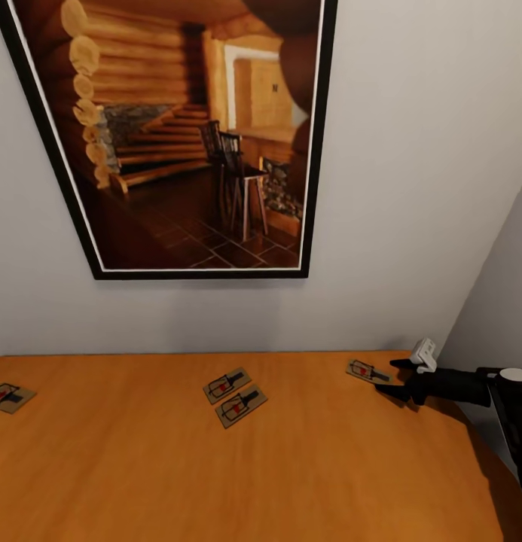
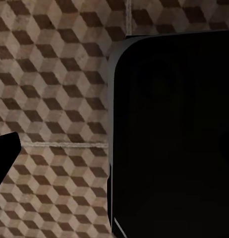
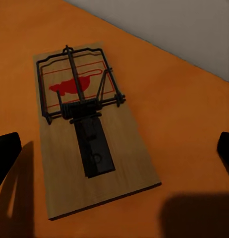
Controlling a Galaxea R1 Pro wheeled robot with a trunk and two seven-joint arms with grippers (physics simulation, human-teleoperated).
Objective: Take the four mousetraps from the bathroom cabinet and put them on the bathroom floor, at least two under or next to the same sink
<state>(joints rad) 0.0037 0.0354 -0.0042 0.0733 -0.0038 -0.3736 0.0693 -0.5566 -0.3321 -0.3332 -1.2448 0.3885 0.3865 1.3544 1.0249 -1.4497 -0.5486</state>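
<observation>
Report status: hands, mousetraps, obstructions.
Right hand open, at rightmost mousetrap. All four mousetraps on the cabinet. Left hand over bathroom floor. Nothing blocking.

**Grey corner, one large picture**

Ahead I see a plain pale grey wall (image 1: pixel 411 188) meeting a second grey wall (image 1: pixel 502 301) at the right. A large black-framed picture (image 1: pixel 193 135) hangs on it, showing a log-cabin interior with stairs and a chair. Lighting is soft, even.
</observation>
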